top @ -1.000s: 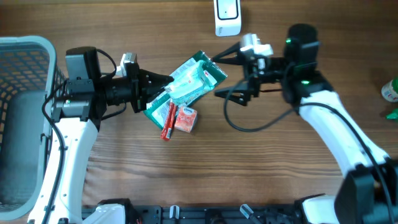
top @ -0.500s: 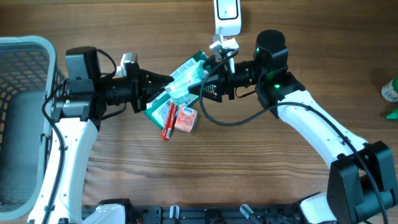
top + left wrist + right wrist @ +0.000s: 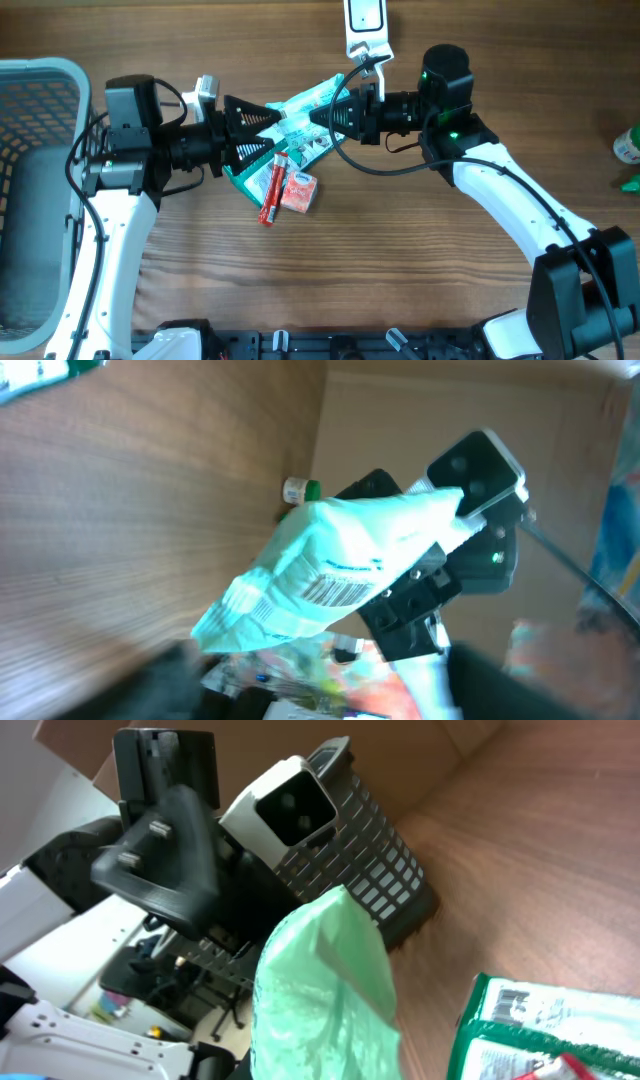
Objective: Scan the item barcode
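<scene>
Over the table (image 3: 400, 280), the right gripper (image 3: 322, 117) reaches leftward pinching the green pouch (image 3: 303, 101), facing the left gripper (image 3: 278, 130), whose jaws are spread.

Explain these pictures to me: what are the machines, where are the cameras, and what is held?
Two robot arms with two-finger grippers work at a wooden table. One picture looks down from above; the others come from cameras on the wrists. The right gripper is shut on a green packet, its barcode facing the left wrist camera. The left gripper is open. Below lie a red stick and a small red packet; a grey basket stands left.
</scene>
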### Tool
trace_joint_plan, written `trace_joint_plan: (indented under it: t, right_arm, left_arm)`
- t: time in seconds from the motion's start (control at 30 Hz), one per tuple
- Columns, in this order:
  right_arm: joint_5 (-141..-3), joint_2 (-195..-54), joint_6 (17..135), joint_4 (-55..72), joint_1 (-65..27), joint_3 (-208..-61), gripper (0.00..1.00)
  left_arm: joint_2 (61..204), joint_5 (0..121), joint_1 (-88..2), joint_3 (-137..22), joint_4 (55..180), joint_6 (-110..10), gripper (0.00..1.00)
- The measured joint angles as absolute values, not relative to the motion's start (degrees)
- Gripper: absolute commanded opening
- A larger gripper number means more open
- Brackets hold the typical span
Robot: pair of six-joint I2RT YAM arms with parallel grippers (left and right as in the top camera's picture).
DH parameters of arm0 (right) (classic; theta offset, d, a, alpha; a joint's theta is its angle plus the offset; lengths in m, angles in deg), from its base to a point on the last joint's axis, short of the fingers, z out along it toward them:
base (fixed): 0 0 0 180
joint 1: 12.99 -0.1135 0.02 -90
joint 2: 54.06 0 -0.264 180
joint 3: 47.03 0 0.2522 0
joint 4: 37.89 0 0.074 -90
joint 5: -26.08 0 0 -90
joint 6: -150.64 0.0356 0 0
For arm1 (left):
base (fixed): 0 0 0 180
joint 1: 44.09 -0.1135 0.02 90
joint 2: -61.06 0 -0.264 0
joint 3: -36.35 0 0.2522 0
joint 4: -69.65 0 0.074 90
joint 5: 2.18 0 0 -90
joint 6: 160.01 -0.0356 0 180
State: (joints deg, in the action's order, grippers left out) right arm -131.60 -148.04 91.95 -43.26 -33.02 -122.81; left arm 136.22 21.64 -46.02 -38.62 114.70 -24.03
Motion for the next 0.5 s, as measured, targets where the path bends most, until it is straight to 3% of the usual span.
trace_joint_plan:
  t: [0.1,0.2,0.23,0.37,0.5]
  right_arm:
    - [-133.77,-148.06,92.54,-36.84,-31.36,-122.81,0.05]
    - [-132.91,-147.58,88.21,-21.69,-27.84,-123.05,0.05]
    - [-128.41,-146.53,83.97,-10.46,-26.74,-123.25,0.05]
    - [-115.6,-137.22,72.19,8.91,-26.5,-122.81,0.04]
    - [-112.85,-125.61,63.62,18.85,-26.55,-122.83,0.05]
  left_arm:
    - [136.15,25.29,-46.02,-38.81,121.48,-35.49,1.0]
    - [135.89,45.69,-43.4,-38.66,136.69,-39.9,1.0]
    - [135.39,53.01,-41.17,-38.55,138.94,-40.6,1.0]
    - [124.48,78.69,-26.79,-38.51,146.15,-38.42,1.0]
    - [112.17,91.24,-20.01,-38.51,151.75,-34.26,1.0]
